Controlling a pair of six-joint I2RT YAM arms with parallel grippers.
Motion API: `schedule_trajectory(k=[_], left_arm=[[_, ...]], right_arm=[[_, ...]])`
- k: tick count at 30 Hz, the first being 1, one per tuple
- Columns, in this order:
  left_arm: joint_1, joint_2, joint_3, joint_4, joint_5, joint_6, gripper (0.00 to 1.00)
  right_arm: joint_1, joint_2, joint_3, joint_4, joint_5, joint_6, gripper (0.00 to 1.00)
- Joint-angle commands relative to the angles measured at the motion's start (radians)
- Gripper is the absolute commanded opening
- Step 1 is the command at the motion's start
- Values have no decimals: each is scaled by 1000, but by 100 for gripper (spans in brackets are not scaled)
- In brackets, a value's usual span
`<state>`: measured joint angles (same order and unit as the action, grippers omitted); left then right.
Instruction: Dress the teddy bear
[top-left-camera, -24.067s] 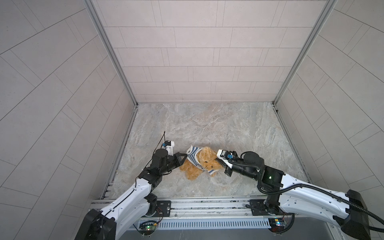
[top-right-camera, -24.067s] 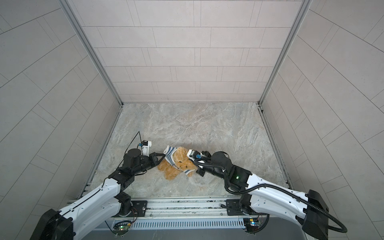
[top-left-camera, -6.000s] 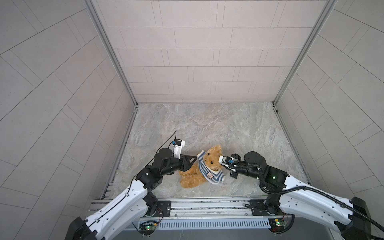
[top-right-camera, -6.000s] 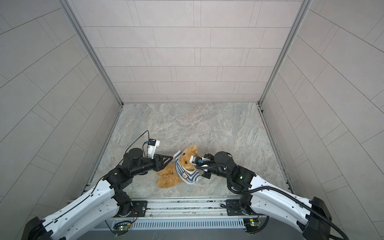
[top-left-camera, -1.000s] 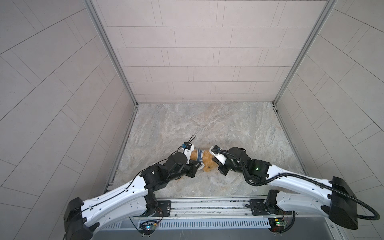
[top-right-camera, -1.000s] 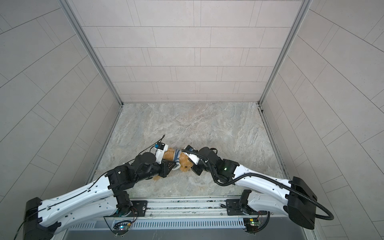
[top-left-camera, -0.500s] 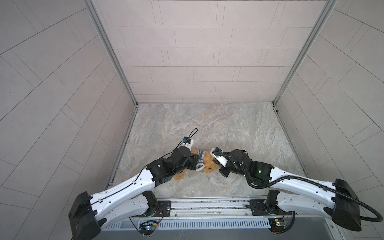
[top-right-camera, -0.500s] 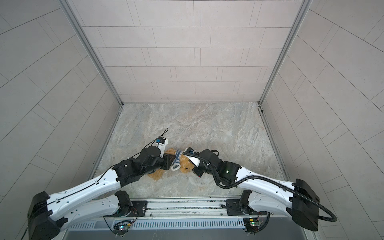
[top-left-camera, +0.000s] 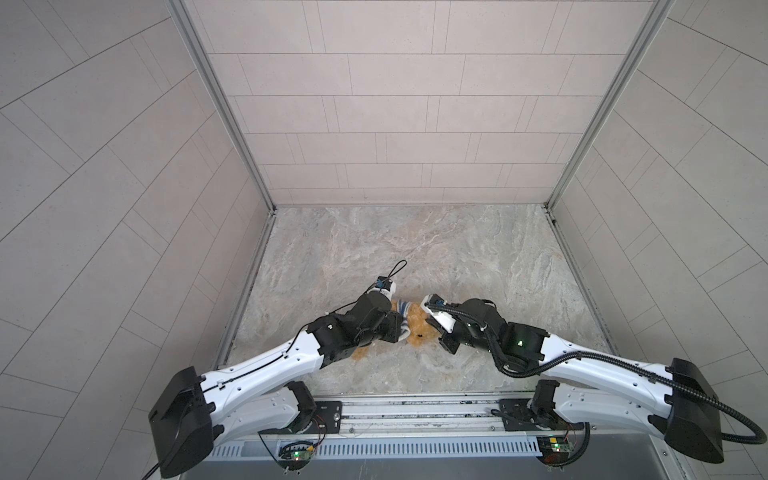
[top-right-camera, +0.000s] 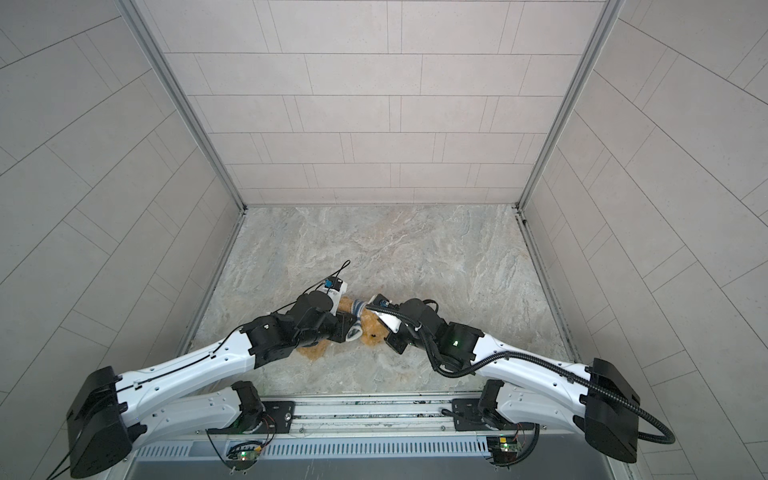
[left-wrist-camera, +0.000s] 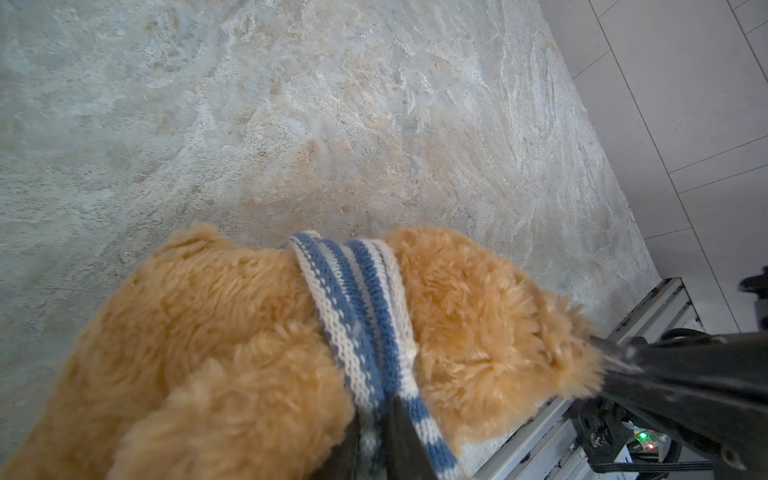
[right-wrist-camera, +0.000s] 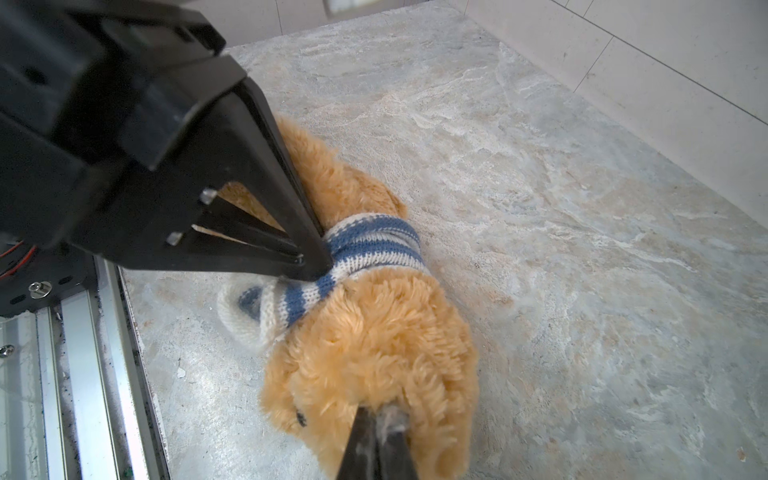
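The small fluffy golden-brown plush teddy bear lies on the veined stone tabletop, lower centre of both top views, its blue-and-white striped knitted shirt bunched as a band around the neck. The left gripper pinches this stretchy knit and the right gripper is clamped on head fur, probably near an ear. The left should pull slowly down the soft body, since fur slips easily.

We see the teddy bear lying on the marbled worktop, nearer its front edge and about midway between its sides, with a blue-and-white striped shirt bunched around it. The left gripper presses against the shirt; the right gripper meets the bear's head. From here we cannot make out either grip.
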<state>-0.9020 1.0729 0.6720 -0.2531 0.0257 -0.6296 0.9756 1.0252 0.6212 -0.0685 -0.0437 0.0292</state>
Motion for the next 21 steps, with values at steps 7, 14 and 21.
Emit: schedule_trajectory(k=[7, 14, 21], left_arm=[[15, 22, 22, -26, -6, 41, 23], [42, -34, 6, 38, 59, 36, 3], [128, -109, -39, 78, 153, 15, 0]], right_arm=[[8, -40, -27, 21, 28, -13, 0], [7, -44, -23, -7, 60, -22, 0], [6, -68, -55, -5, 125, -19, 0]])
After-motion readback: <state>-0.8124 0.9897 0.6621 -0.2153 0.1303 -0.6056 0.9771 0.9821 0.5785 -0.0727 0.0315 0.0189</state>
